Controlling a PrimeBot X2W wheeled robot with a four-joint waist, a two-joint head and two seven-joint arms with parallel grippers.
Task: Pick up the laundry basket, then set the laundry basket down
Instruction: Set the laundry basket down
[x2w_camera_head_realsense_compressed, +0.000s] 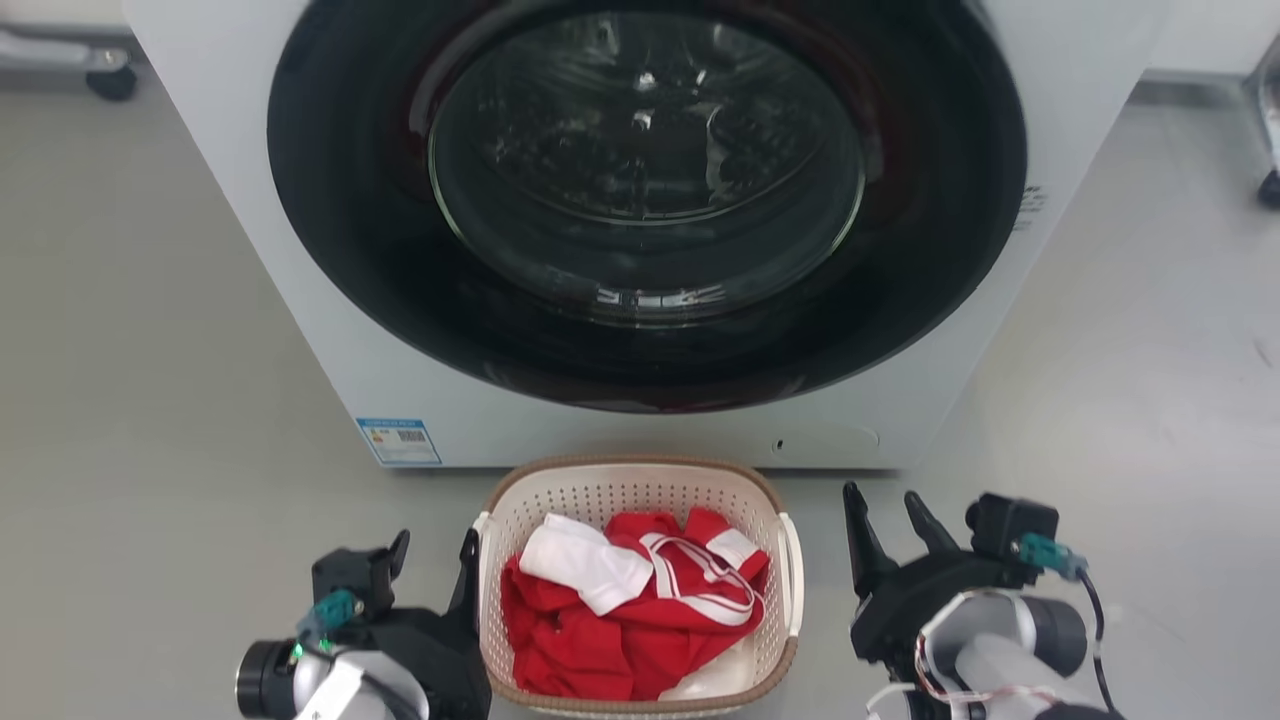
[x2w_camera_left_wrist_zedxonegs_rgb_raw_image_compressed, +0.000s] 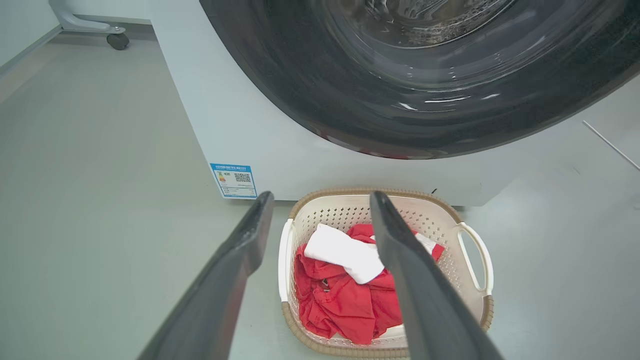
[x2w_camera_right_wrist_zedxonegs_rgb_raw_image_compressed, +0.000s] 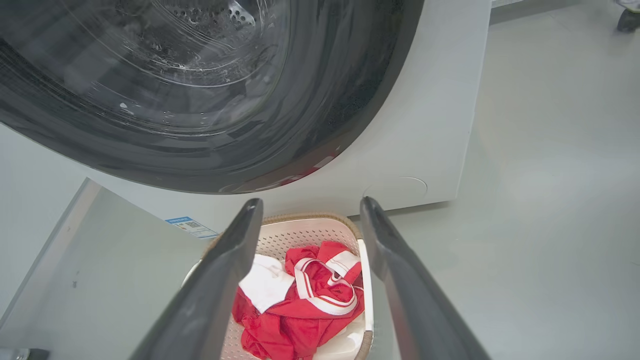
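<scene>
The laundry basket (x2w_camera_head_realsense_compressed: 630, 468), cream perforated plastic with a brown rim, sits on the grey floor just in front of the washing machine and holds red and white clothes (x2w_camera_head_realsense_compressed: 620, 620). My left gripper (x2w_camera_head_realsense_compressed: 435, 562) is open beside the basket's left handle (x2w_camera_head_realsense_compressed: 483, 560), its inner finger close against that side. In the left wrist view the left gripper (x2w_camera_left_wrist_zedxonegs_rgb_raw_image_compressed: 321, 197) frames the left handle (x2w_camera_left_wrist_zedxonegs_rgb_raw_image_compressed: 285, 260) of the basket (x2w_camera_left_wrist_zedxonegs_rgb_raw_image_compressed: 450, 212). My right gripper (x2w_camera_head_realsense_compressed: 885, 515) is open, a short way off the right handle (x2w_camera_head_realsense_compressed: 793, 575). From the right wrist, the right gripper (x2w_camera_right_wrist_zedxonegs_rgb_raw_image_compressed: 311, 202) frames the basket (x2w_camera_right_wrist_zedxonegs_rgb_raw_image_compressed: 310, 235).
The white washing machine (x2w_camera_head_realsense_compressed: 250, 250) with its shut dark round door (x2w_camera_head_realsense_compressed: 640, 190) stands right behind the basket, a blue label (x2w_camera_head_realsense_compressed: 398, 441) at its lower left corner. Caster wheels (x2w_camera_head_realsense_compressed: 110, 82) of other equipment stand far left and far right (x2w_camera_head_realsense_compressed: 1270, 188). Bare floor lies on both sides.
</scene>
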